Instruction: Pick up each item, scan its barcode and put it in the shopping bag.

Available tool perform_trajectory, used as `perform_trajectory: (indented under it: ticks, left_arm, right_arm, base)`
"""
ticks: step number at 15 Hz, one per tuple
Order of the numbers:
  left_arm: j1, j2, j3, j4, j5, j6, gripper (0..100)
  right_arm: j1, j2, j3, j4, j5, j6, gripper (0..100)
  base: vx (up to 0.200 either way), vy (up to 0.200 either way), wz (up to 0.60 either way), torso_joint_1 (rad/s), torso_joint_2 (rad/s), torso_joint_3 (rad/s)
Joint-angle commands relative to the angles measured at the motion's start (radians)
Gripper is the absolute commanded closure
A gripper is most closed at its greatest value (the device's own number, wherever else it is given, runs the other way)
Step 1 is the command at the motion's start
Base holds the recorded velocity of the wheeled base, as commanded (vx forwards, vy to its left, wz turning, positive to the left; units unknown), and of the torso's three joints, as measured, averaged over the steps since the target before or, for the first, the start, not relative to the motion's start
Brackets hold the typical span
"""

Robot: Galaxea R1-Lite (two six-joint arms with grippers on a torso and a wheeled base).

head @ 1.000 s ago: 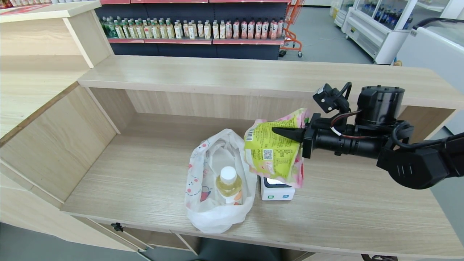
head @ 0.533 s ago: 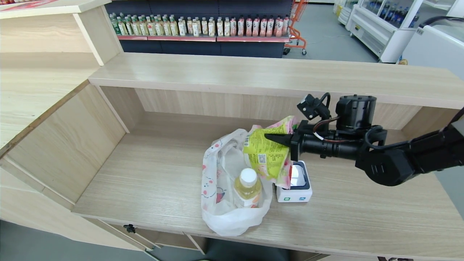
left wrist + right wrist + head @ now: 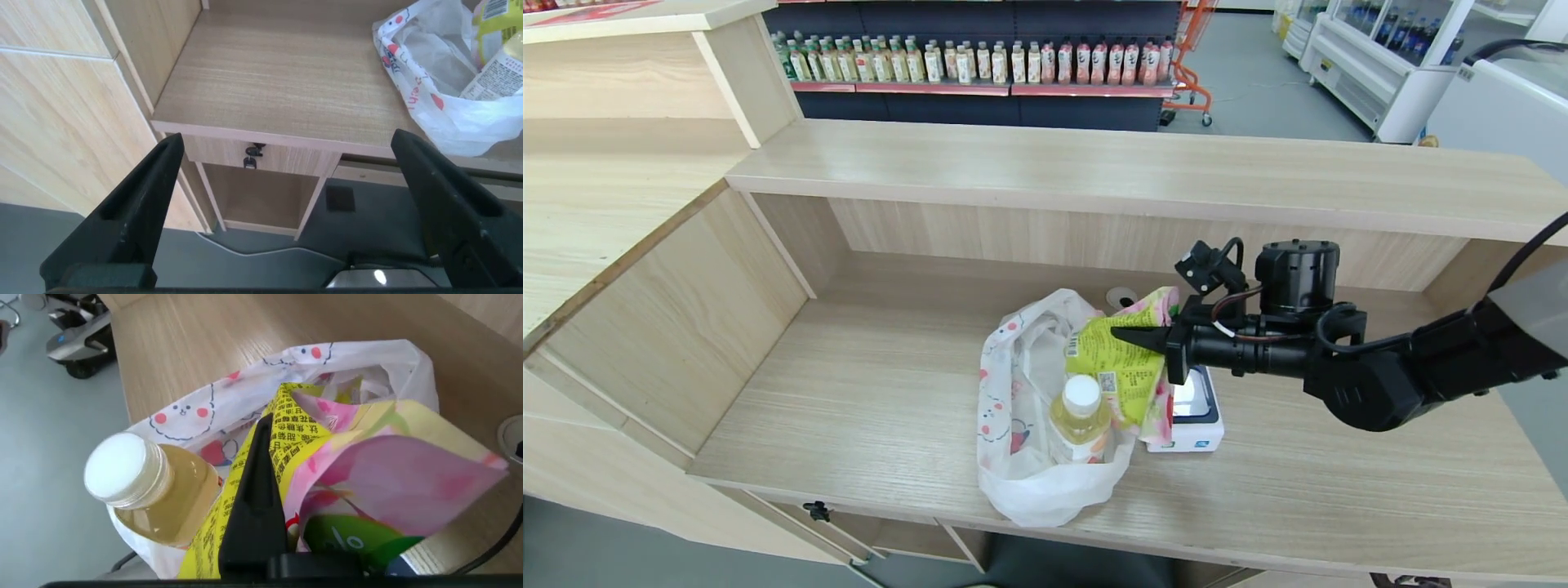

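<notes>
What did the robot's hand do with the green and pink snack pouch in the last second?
The right hand carried the snack pouch from over the scanner leftward and down to the mouth of the shopping bag, beside the bottle. It keeps hold of the pouch. Bag, bottle and scanner stayed put.

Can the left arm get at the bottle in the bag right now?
Probably not cleanly: the right gripper holds the pouch over the bag, right beside the bottle.

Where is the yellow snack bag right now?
In the head view, the snack bag hangs from the right hand over the shopping bag, between the bottle and the scanner.
</notes>
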Motion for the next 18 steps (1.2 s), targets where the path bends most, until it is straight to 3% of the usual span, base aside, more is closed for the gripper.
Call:
perform_trajectory:
  ticks: [1, 8, 18]
  left_arm:
    - [0.0, 0.0, 0.0, 0.0, 0.0, 0.0, 0]
    - [0.0, 0.0, 0.0, 0.0, 0.0, 0.0, 0]
    - [0.0, 0.0, 0.0, 0.0, 0.0, 0.0, 0]
  right_arm:
    - [0.004, 0.002, 0.033, -0.002, 0.001, 0.0, 100]
    - [-0.024, 0.045, 0.092, -0.055, 0.01, -0.017, 100]
    - [-0.033, 0.111, -0.013, -0.048, 0.093, -0.012, 100]
  base:
    - [0.0, 0.0, 0.0, 0.0, 0.0, 0.0]
    - [0.0, 0.0, 0.0, 0.0, 0.0, 0.0]
    - [0.0, 0.0, 0.0, 0.0, 0.0, 0.0]
